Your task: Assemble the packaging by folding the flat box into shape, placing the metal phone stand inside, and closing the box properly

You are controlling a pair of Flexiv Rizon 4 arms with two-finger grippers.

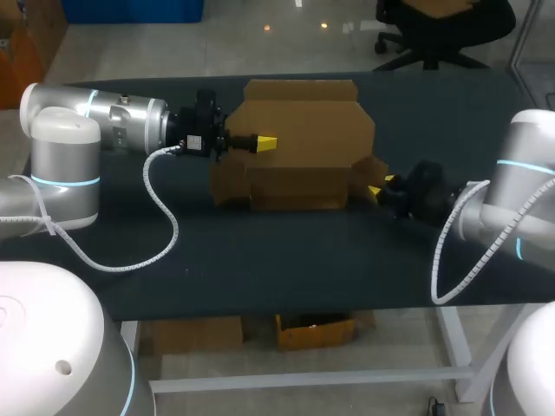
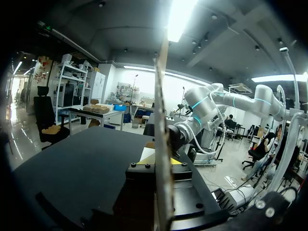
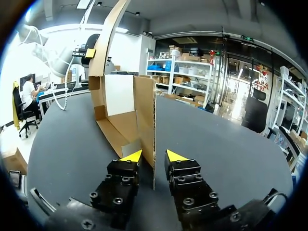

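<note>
A wall of the cardboard box (image 1: pixel 303 165) is clamped by the left gripper (image 1: pixel 267 141); a flap (image 3: pixel 144 115) is straddled by the parted right gripper (image 3: pixel 154 156).

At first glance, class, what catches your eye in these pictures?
A half-folded brown cardboard box stands in the middle of the dark table. The left pincer grips a flap at its left. The right pincer straddles the right side flap, yellow tips open either side of its edge.
</note>
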